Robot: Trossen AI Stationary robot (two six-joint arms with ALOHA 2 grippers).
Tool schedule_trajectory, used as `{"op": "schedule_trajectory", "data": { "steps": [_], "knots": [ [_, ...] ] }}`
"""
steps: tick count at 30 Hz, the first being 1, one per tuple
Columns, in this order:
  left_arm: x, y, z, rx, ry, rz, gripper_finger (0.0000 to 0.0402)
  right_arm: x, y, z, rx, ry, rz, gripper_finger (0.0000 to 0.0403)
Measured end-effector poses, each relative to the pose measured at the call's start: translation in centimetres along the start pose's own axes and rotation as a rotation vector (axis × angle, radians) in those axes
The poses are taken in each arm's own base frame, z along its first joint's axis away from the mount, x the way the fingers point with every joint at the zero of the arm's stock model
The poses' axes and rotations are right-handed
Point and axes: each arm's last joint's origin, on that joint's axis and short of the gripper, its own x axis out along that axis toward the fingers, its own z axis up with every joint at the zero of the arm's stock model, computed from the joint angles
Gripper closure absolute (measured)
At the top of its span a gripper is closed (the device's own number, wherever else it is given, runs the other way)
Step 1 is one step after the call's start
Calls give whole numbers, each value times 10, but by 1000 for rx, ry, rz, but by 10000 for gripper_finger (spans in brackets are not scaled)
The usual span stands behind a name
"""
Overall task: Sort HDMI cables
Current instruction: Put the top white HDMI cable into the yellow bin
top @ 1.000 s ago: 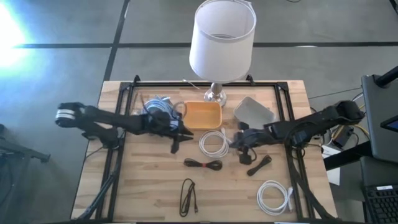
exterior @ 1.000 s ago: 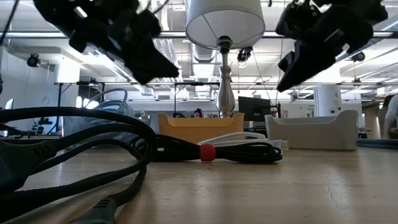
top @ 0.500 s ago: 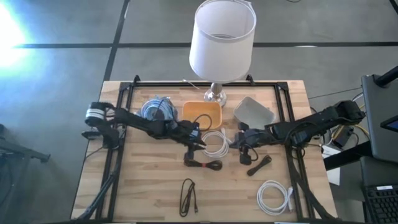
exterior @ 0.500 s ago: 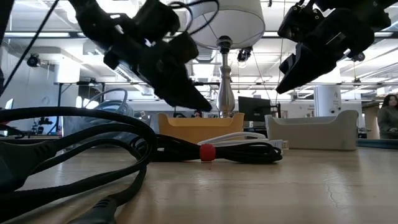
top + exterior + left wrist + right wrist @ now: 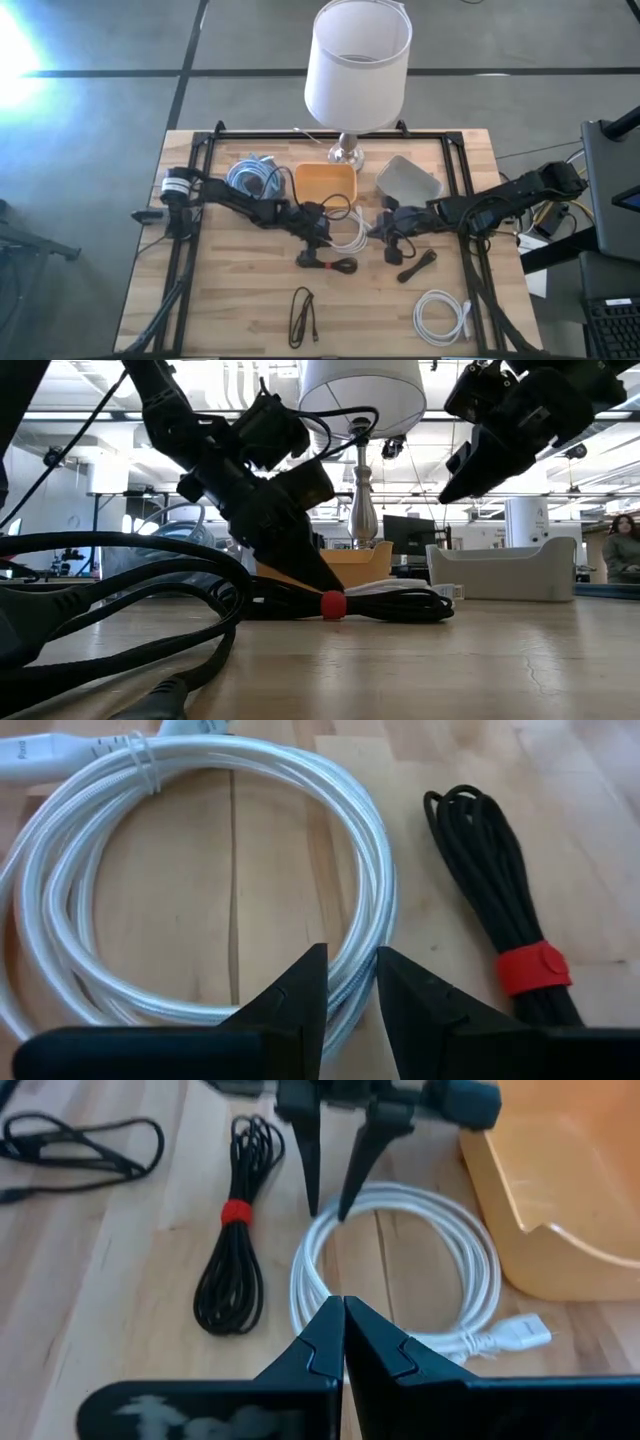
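A white cable coil (image 5: 348, 228) lies flat on the table below the orange tray (image 5: 325, 186). My left gripper (image 5: 350, 960) is open and low over the coil's rim, beside a black bundle with a red tie (image 5: 500, 910). My right gripper (image 5: 343, 1302) is shut and hovers just right of the coil, touching nothing. Light blue loops (image 5: 254, 177) lie at the far left. A second white coil (image 5: 440, 314) and two more black cables (image 5: 303, 315) (image 5: 418, 265) lie nearer. My left gripper stands astride the white coil's strands (image 5: 362, 975) on the side toward the black bundle, one finger (image 5: 310, 985) inside the ring and one (image 5: 400, 990) outside. It comes from above, slanting from the table's left. Whether the fingers touch the strands, I cannot tell.
A lamp (image 5: 358, 60) stands at the far edge behind the orange tray and a grey tray (image 5: 408, 178). A dark frame (image 5: 190, 200) runs along both table sides. Bare wood shows at the near left.
My left arm has swung from beside the light blue loops toward the table's right and come down, so its open fingers now stand over the white coil's rim. The cables lie as before.
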Motion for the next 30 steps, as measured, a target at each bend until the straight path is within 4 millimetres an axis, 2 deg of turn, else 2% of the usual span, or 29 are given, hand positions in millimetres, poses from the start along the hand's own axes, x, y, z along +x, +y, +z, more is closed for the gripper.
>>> {"op": "schedule_trajectory", "data": {
  "steps": [8,16,26,30],
  "knots": [
    [1,1,-2,-3,13,16,314,0,2,8,-59,-81,14,394],
    [1,1,-3,-10,19,-2,393,-1,3,15,-56,-152,26,394],
    [-4,-4,-1,-20,23,-59,399,-1,3,16,-3,-163,32,394],
    [-4,-5,0,-26,21,-67,380,-1,3,16,-1,-161,33,394]
  ]
}}
